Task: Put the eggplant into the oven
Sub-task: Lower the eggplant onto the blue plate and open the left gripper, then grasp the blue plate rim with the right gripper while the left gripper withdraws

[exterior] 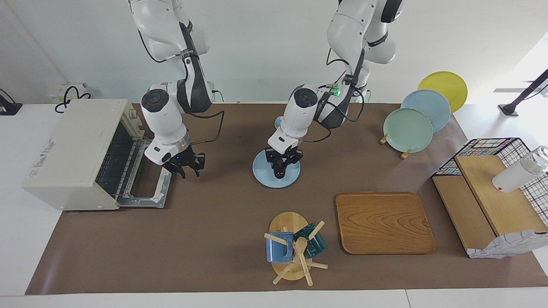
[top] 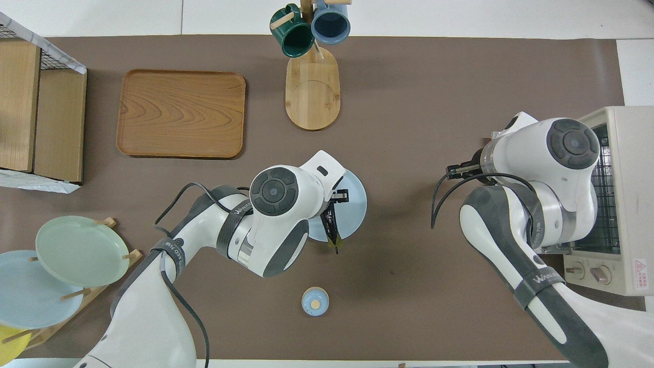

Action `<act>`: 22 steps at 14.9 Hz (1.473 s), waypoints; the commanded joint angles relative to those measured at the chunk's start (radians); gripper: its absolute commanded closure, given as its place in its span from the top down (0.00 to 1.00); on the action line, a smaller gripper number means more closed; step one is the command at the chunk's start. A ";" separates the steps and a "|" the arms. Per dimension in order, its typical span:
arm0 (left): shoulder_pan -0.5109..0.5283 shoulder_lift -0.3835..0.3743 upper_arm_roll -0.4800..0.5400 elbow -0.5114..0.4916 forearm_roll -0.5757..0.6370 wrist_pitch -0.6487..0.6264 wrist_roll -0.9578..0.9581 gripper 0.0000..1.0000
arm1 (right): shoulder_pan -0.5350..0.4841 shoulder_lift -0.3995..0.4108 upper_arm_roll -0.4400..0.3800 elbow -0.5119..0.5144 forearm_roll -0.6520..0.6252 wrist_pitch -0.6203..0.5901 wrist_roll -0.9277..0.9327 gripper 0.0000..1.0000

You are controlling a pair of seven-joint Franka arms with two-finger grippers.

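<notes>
Gleaming dark eggplant [top: 331,225], green-tipped, over the blue plate [top: 355,202].

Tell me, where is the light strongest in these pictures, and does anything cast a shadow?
Facing view: daylight washes out the corner past the yellow plate and the wire basket; the mug rack throws a soft shadow on the brown mat. Overhead view: even light, a faint shadow beside the wooden tray.
</notes>
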 commanded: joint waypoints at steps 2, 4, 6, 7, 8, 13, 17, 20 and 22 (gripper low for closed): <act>-0.005 -0.018 0.018 -0.004 -0.014 -0.012 0.016 1.00 | -0.015 -0.011 0.002 0.049 0.021 -0.099 -0.027 0.91; 0.036 -0.048 0.019 0.016 -0.014 -0.078 0.045 1.00 | -0.023 -0.006 0.002 0.101 0.022 -0.171 -0.027 0.91; 0.098 -0.091 0.019 0.054 -0.014 -0.186 0.083 1.00 | -0.014 -0.002 0.002 0.121 0.022 -0.193 -0.020 0.91; 0.136 -0.105 0.019 0.094 -0.014 -0.261 0.099 1.00 | -0.002 -0.002 0.004 0.123 0.022 -0.191 -0.006 1.00; 0.176 -0.114 0.021 0.140 -0.014 -0.340 0.120 1.00 | 0.027 0.000 0.004 0.132 0.022 -0.193 0.026 1.00; 0.354 -0.182 0.027 0.224 0.030 -0.514 0.254 1.00 | 0.271 0.053 0.005 0.294 0.008 -0.265 0.360 1.00; 0.451 -0.255 0.029 0.226 0.110 -0.593 0.294 1.00 | 0.461 0.321 0.005 0.668 -0.027 -0.424 0.641 1.00; 0.491 -0.314 0.029 0.227 0.142 -0.674 0.356 1.00 | 0.584 0.461 0.005 0.787 -0.079 -0.354 0.758 1.00; 0.505 -0.343 0.029 0.226 0.141 -0.736 0.401 1.00 | 0.612 0.462 0.005 0.734 -0.102 -0.293 0.758 1.00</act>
